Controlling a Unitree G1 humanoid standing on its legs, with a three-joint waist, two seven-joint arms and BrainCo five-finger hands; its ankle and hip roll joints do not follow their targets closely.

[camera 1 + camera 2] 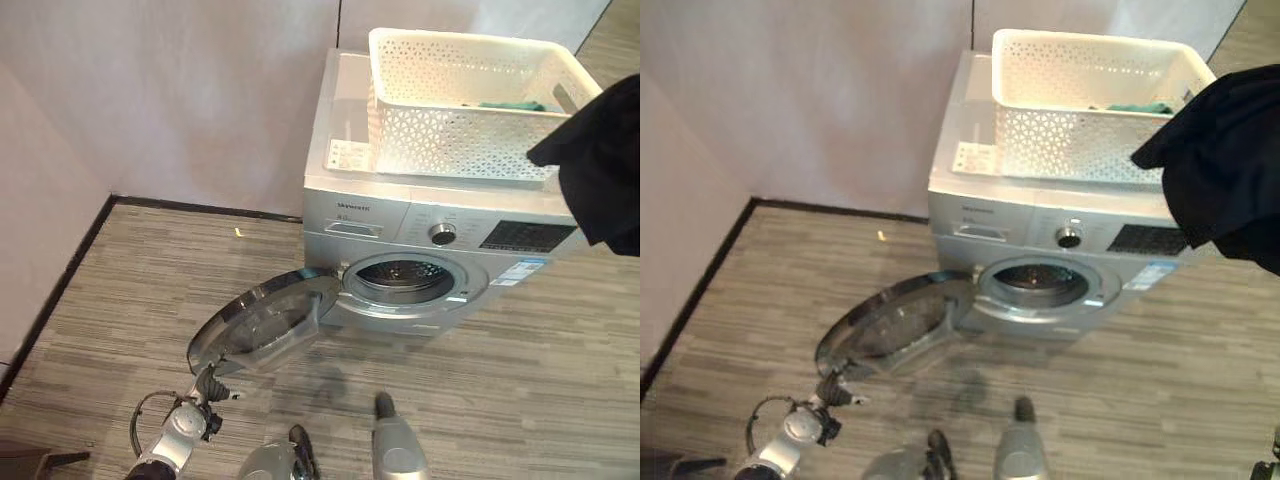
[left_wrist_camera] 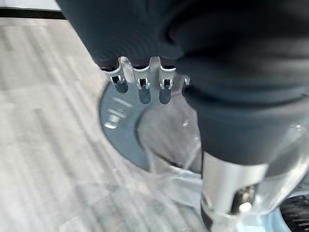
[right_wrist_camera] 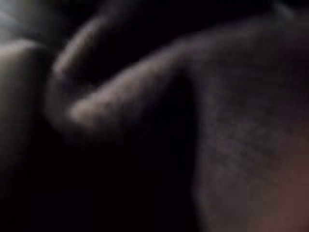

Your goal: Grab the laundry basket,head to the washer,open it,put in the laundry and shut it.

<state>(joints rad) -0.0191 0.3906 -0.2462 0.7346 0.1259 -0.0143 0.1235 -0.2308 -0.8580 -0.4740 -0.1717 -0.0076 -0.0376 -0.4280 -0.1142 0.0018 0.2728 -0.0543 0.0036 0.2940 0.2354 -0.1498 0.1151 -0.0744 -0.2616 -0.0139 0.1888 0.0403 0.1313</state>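
The white laundry basket [image 1: 470,105] sits on top of the silver washer [image 1: 400,225], a green cloth [image 1: 512,105] inside. A black garment [image 1: 1225,165] hangs at 3 o'clock; the right hand grips it. The left hand [image 2: 145,84], fingers straight and empty, hovers by the swung-open door [image 1: 262,322] at 7 o'clock.

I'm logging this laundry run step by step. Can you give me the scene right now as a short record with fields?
washer door: swung fully open
drum: no laundry visible inside
basket: on top of the washer, a green item inside
black garment: lifted at the right, beside the basket
left robot hand: open, by the door's rim
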